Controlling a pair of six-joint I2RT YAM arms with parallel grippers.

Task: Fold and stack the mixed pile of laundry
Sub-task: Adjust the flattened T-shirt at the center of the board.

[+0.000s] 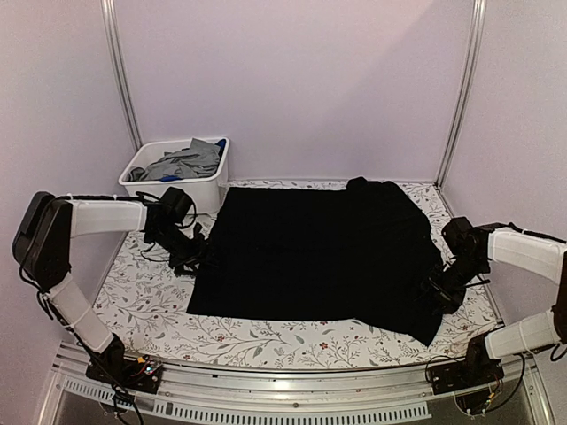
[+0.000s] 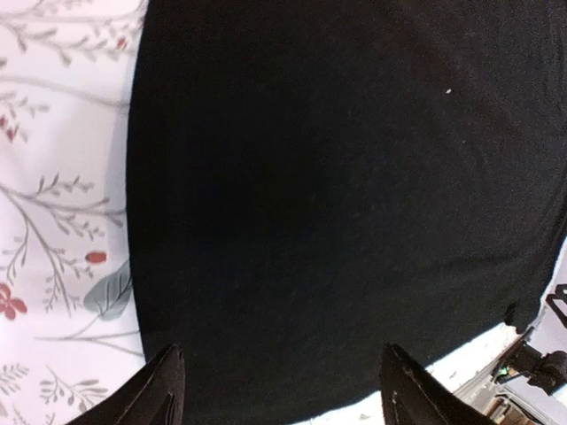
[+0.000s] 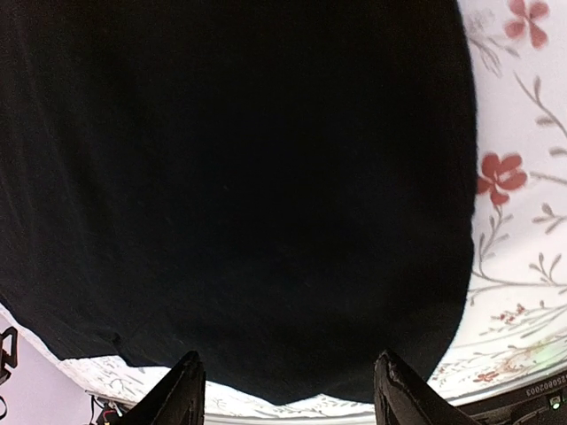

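Tee (image 1: 310, 252), black, flat, w/ tiny light mark (image 2: 447, 89)

In the top view the fingertips of the left hand (image 1: 188, 255) and the right hand (image 1: 441, 294) are lost against the black T-shirt (image 1: 310, 252), which is cut off by the edges of both wrist views. The grey garment (image 1: 190, 159) and the blue garment (image 1: 170, 178) are largely hidden inside the white bin (image 1: 190, 191) at the far left, and the light speck (image 2: 448, 89) on the T-shirt is too small to be identified.
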